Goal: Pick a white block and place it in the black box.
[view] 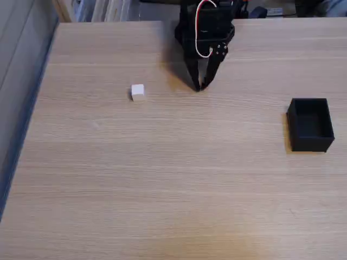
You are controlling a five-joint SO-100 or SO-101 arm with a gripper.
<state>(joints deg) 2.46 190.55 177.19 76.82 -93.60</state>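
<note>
you see the arm (209, 27) cut off by the top edge of the fixed view, so its base and upper joints are out of frame. the gripper (200, 85) tips sit so close together that you cannot tell whether a gap remains. the black box (310, 142) floor is too dark to read. the table (162, 189) runs past the bottom and right edges.
</note>
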